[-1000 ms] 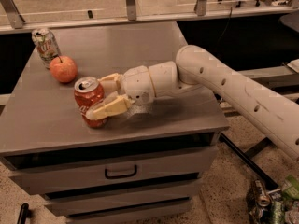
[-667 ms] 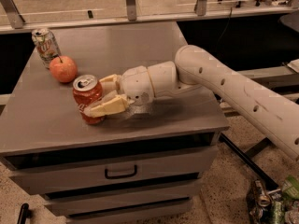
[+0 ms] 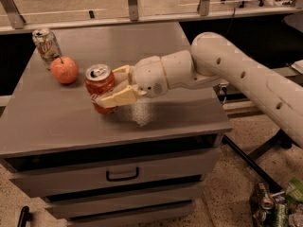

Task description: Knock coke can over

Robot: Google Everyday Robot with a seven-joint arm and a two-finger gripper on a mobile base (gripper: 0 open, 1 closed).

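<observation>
Gripper (image 3: pixel 108 85), clamped round the coke can (image 3: pixel 98 79), should tip the can's top over onto the surface (image 3: pixel 142 46), away from the apple (image 3: pixel 64 70) just beside the can.

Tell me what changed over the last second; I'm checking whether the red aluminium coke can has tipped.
The gripper, shut on the red aluminium coke can, carried it up and slightly right in view: lifted or pushed back, unclear. It remains upright. The round reddish apple, pale white-green can and grey cabinet top stayed put.
</observation>
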